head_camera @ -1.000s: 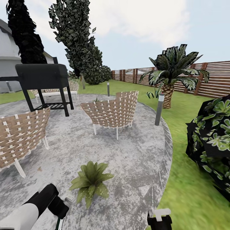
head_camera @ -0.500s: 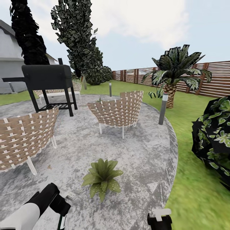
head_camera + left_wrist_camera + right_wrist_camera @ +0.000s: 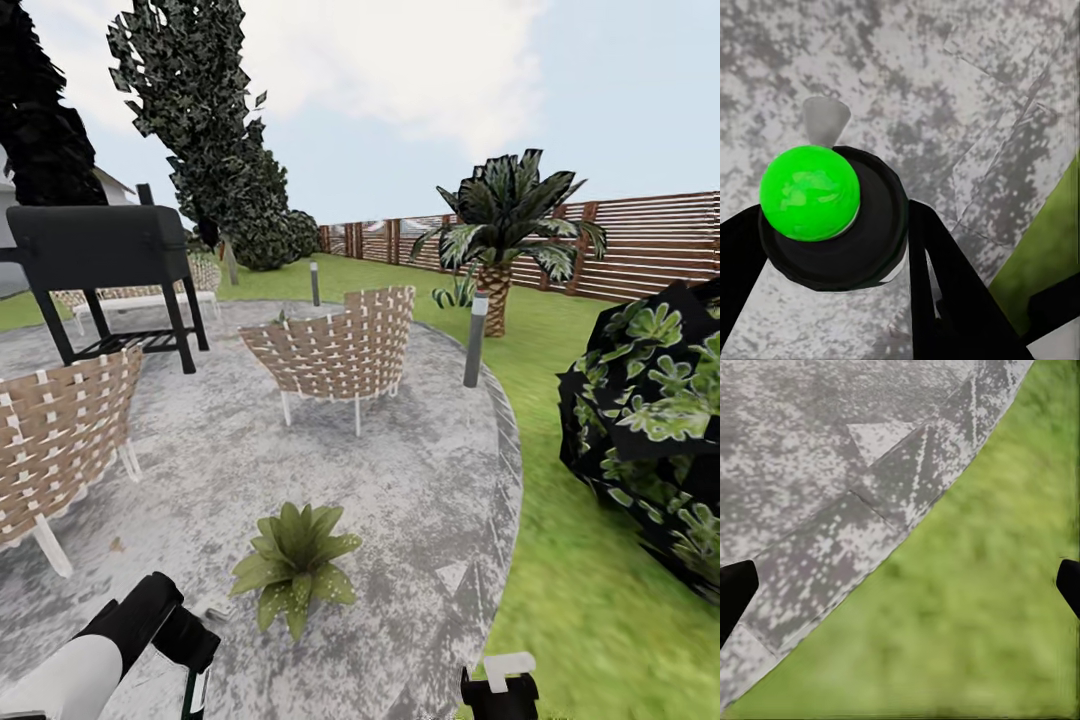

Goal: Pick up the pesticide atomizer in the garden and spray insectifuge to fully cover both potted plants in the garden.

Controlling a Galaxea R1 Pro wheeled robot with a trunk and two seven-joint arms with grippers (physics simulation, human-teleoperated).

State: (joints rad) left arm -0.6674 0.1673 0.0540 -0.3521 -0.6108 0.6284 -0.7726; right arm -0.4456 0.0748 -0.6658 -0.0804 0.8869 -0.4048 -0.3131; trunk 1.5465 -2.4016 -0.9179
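- Patio (image 3: 400, 500) of round grey stone carries one potted plant (image 3: 293, 563), a low rosette of speckled green leaves near the head view's lower middle.
- Left pincer (image 3: 832, 247) is clamped on the pesticide atomizer (image 3: 832, 217): black fingers (image 3: 945, 285) press either side of the bottle, whose bright green end and grey nozzle face the wrist camera above the stone.
- In the head view the left arm (image 3: 90, 660) sits just beside that plant, lower left.
- Right pincer (image 3: 900, 585) stands apart, its dark fingertips at opposite edges of the wrist view, over the seam between patio edge and lawn (image 3: 982, 607).
- Two woven chairs (image 3: 335, 355) and a black grill (image 3: 100, 260) stand farther back on the stone.
- A palm (image 3: 505, 230), slat fence (image 3: 640, 245) and dark leafy bush (image 3: 655, 430) line the grass.
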